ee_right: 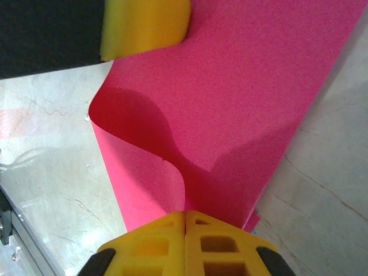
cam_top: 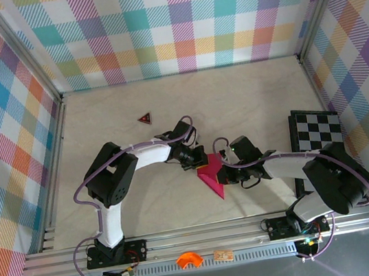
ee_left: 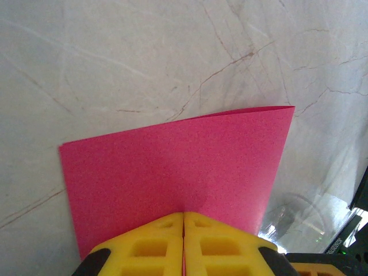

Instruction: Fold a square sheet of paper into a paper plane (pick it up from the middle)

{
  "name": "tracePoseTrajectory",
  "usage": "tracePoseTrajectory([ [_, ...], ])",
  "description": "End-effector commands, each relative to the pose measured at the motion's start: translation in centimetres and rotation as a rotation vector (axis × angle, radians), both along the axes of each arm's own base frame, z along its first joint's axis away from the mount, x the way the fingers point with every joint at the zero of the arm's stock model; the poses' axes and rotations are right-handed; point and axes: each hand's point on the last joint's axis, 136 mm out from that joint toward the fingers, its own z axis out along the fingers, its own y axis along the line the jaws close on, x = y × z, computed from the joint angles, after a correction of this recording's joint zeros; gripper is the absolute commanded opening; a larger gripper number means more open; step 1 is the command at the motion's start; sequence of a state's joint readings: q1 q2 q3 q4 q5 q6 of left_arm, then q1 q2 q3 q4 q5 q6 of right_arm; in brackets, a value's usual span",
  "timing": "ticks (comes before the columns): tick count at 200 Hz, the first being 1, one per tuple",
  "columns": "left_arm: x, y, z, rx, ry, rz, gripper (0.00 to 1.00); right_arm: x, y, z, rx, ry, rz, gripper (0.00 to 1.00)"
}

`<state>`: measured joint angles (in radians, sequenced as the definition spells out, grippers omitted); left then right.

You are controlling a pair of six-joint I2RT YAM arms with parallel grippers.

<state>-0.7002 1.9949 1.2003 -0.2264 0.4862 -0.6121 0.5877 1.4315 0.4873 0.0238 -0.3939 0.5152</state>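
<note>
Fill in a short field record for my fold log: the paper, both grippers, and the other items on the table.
paper: thin magenta-pink paper sheet, curled and bent, not yet a plane
left gripper: shut on one edge of the sheet
right gripper: shut on another edge, where the sheet buckles
other items: black-and-white checkerboard at the table's right; small dark red triangle farther back, both apart from the sheet

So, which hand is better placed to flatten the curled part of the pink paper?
Probably the right. The right hand is shut on the paper directly beside the curl; the left hand pinches a flat part and can hold it steady.
</note>
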Motion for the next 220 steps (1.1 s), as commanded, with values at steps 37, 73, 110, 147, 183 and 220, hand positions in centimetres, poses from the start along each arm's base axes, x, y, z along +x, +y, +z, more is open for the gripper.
tracePoseTrajectory([
  [37,-1.6,2.4,-2.8,0.124,0.061,0.018,0.08,0.5,0.1,-0.1,-0.005,0.002,0.002,0.06],
  [73,-1.5,2.3,-2.8,0.121,0.058,0.020,0.08,0.4,0.1,-0.2,-0.007,0.005,0.003,0.06],
  [110,-0.7,1.6,-1.5,0.098,0.028,0.018,0.11,0.3,0.1,-0.7,-0.009,0.021,0.002,0.06],
  [147,1.3,0.9,2.2,0.069,-0.075,0.032,0.19,0.3,0.1,-0.9,-0.012,0.031,-0.007,0.06],
  [183,1.3,1.5,5.3,0.029,-0.144,0.078,0.23,0.4,0.0,-1.0,-0.011,0.031,-0.021,0.06],
  [220,-0.6,1.8,7.1,-0.113,-0.145,0.119,0.12,0.5,0.0,-1.1,-0.014,0.035,-0.032,0.06],
])
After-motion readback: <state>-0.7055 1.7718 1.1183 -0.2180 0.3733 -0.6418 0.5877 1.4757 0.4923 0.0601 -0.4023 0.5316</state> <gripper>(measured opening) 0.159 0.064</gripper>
